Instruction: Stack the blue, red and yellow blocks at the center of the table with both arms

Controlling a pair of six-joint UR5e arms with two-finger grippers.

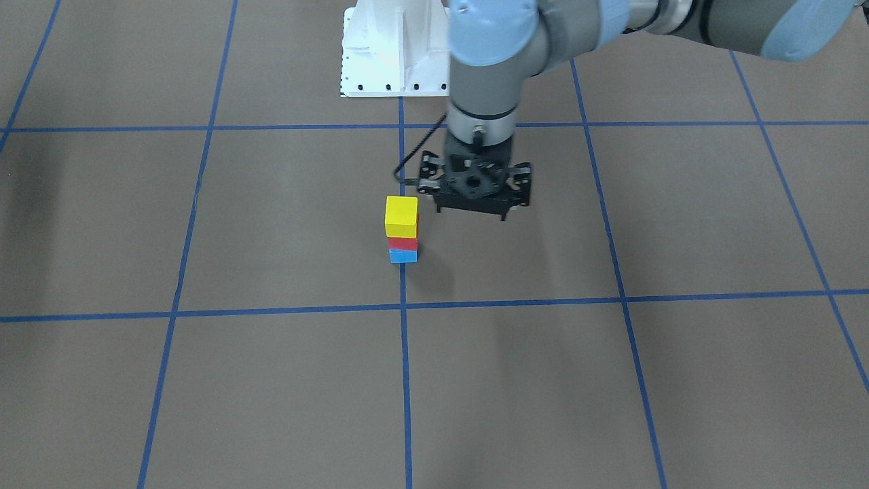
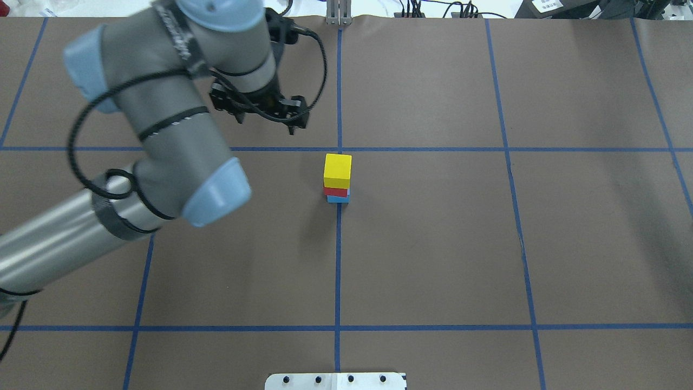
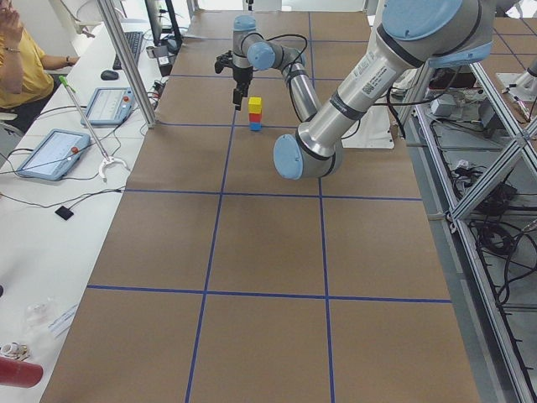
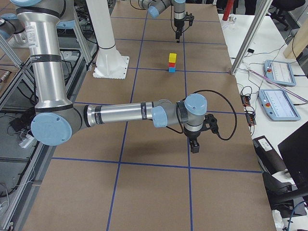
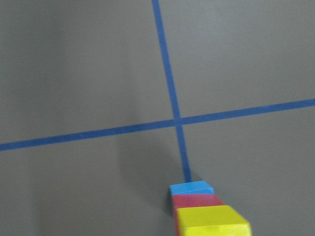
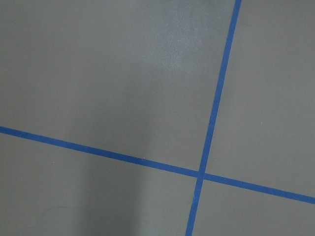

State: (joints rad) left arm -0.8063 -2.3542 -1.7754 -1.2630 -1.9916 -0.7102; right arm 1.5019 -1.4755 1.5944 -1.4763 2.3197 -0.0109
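Observation:
A yellow block (image 1: 401, 216) stands on a red block (image 1: 403, 243), which stands on a blue block (image 1: 403, 256), as one stack on the centre tape line. The stack also shows in the overhead view (image 2: 338, 169) and at the bottom of the left wrist view (image 5: 211, 221). My left gripper (image 1: 471, 213) hangs open and empty above the table, beside the stack and apart from it, on my left and a little farther out (image 2: 265, 124). My right gripper (image 4: 193, 146) points down far from the stack at my right end of the table; it is open.
The table is brown paper with a blue tape grid. The white robot base (image 1: 394, 54) stands at the table's near edge. Side tables with tablets (image 4: 275, 71) and metal posts (image 3: 126, 59) line the far side, where a person (image 3: 17, 59) sits.

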